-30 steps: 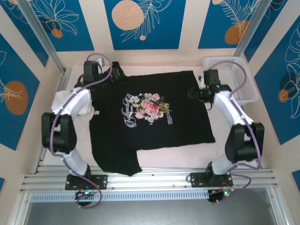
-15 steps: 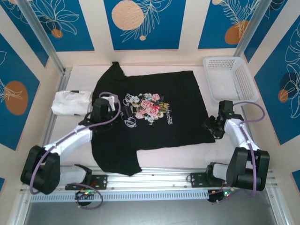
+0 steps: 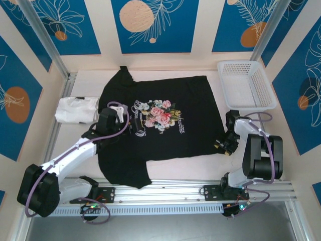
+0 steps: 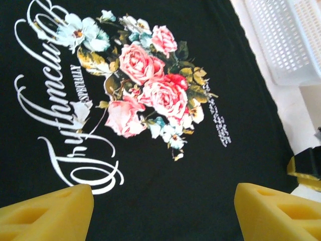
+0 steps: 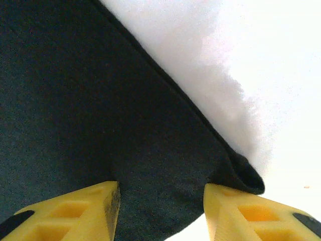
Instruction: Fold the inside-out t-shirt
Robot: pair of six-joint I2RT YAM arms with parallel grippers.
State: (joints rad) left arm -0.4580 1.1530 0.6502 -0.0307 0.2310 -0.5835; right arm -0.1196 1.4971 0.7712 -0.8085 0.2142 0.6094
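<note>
The right tool [image 5: 160, 201], open over the near right corner of the t-shirt [image 3: 195, 115], should pinch both layers squarely; the left tool [image 4: 163, 201], also open, hovers above the floral print [image 4: 150, 95].

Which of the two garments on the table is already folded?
The small white cloth garment at the left edge; the black floral-print t-shirt lies spread out.

Three views on the t-shirt [image 3: 170, 135]
Overhead, looking down on the whole worktop [image 3: 190, 165]; left wrist close over its print [image 4: 150, 95]; right wrist nearest, at its right hem corner.
</note>
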